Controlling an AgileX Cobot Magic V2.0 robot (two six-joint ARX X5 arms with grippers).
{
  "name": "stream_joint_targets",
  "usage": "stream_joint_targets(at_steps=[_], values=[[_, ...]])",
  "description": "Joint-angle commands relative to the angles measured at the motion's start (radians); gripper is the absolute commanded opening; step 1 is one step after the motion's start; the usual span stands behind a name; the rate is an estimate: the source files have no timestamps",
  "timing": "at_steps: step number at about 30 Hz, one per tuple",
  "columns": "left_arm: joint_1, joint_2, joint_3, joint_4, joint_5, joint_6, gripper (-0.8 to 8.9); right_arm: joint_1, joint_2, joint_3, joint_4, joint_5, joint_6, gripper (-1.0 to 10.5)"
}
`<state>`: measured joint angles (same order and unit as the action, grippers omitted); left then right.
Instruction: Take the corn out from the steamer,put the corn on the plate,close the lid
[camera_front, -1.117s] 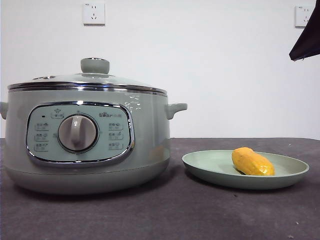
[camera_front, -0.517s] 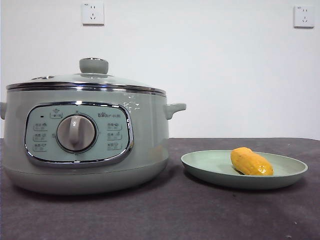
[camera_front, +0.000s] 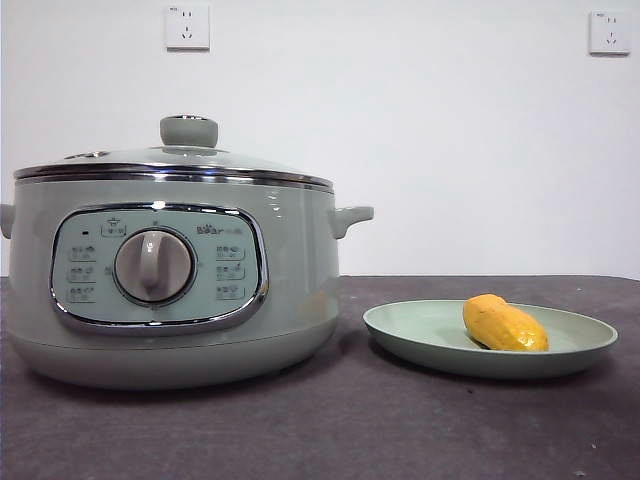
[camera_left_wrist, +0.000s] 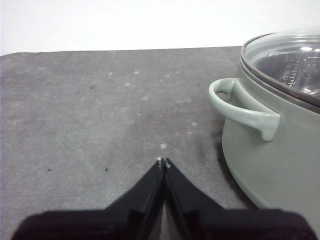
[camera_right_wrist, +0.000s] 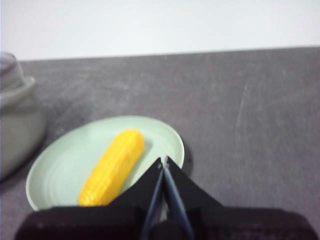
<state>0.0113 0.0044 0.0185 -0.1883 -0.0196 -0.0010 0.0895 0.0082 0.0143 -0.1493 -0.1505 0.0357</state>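
- The steamer (camera_front: 170, 270) is seen standing on the dark table (camera_front: 330, 440), with the lid (camera_front: 175, 160) seated on its chrome rim; the closing step is judged done.
- The plate (camera_front: 410, 335) is set just beside the steamer, apart from it.
- The corn (camera_front: 503, 324) is laid inside the plate, off-centre toward the side away from the steamer.
- The left gripper (camera_left_wrist: 163, 162) is held near the steamer's side handle (camera_left_wrist: 240, 107), jaws pressed together on nothing.
- The right gripper (camera_right_wrist: 163, 161) is held short of the plate, jaws likewise closed and empty.
- Little risk is judged to remain: the plate could be clipped, or the corn rolled, if the right arm were lowered carelessly.
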Motion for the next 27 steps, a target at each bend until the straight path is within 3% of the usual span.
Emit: stream_joint_targets(at_steps=[1,27], values=[[0.004,-0.003,-0.012,-0.003,-0.002,-0.006,-0.03,-0.004,-0.008,-0.009,-0.010,0.005,-0.013,0.0],[0.004,-0.003,-0.012,-0.003,-0.002,-0.006,-0.03,-0.003,-0.007,-0.008,-0.020,0.000,0.000,0.0]])
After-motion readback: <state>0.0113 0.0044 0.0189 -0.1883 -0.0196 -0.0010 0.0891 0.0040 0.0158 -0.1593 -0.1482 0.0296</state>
